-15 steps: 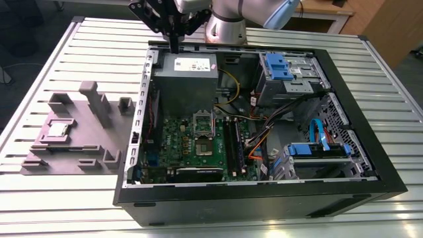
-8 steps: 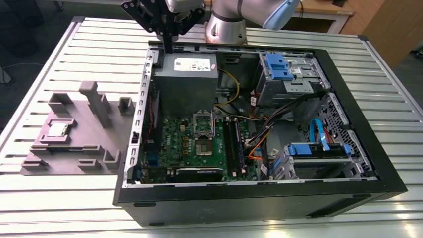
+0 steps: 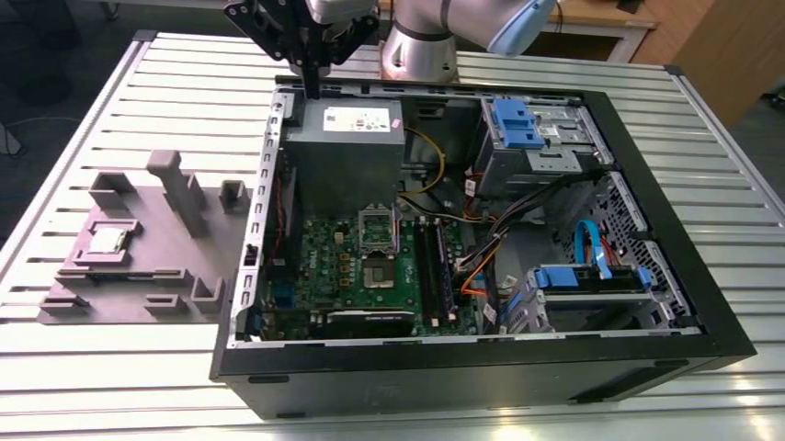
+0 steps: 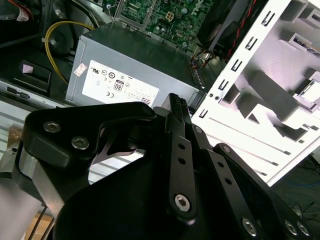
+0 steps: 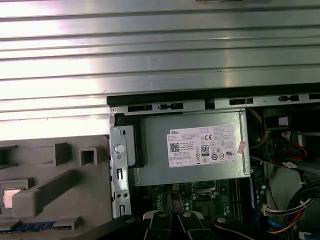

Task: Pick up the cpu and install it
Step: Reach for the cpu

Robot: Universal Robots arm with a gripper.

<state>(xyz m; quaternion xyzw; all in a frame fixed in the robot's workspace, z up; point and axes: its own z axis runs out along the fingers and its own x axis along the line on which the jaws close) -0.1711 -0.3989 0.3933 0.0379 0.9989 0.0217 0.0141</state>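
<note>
Progress, as we judged it, was nil: the cpu (image 3: 108, 241) lay in a recess of the grey fixture tray (image 3: 160, 253), not yet picked up, and the socket (image 3: 378, 274) on the green motherboard (image 3: 424, 266) looked bare, so both the pick and the install were left to do. In the exterior view the tray sat outside the open computer case (image 3: 723, 340), at about nine o'clock from it. The gripper (image 3: 312, 89) hung at the case's eleven o'clock corner, just over the grey power supply (image 3: 344, 147), with the cpu well apart at about seven o'clock from it. We saw its fingers (image 4: 175, 107) drawn together, narrow, with nothing between them. The cpu itself showed to us as a small flat square, silvery on top with a pale rim, lying level and square in its seat, far smaller than the board it was meant for; in the first wrist view it appeared as a pale patch in the tray.
</note>
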